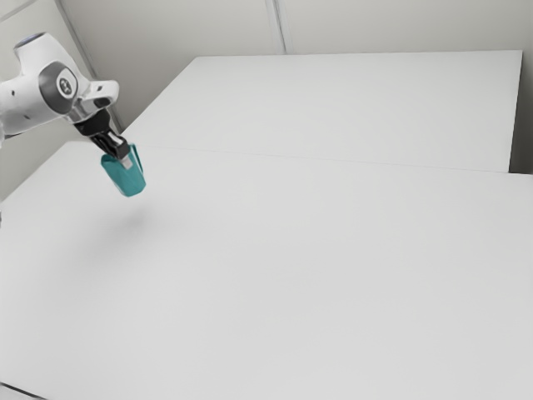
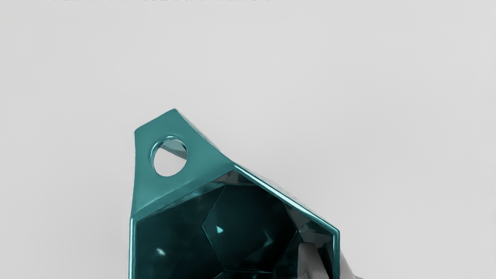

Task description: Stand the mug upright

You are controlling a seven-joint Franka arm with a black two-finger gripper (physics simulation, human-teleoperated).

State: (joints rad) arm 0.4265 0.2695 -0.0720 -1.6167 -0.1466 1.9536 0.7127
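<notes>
Mug (image 2: 232,221) is showing a smooth, glossy teal surface; its rim is gleaming and its dark, faceted interior is throwing bright glints. Fingers (image 2: 309,261) are showing smooth, dull grey. Arm casing (image 1: 23,102) is appearing smooth, plastic-like; table (image 1: 291,275) is reading smooth, matt.

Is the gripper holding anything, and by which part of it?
The gripper holds the teal mug by its side wall at the rim, one finger inside and one outside, away from the handle.

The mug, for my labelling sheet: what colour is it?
The mug is teal, looking much darker inside; it shows best in the wrist view.
</notes>
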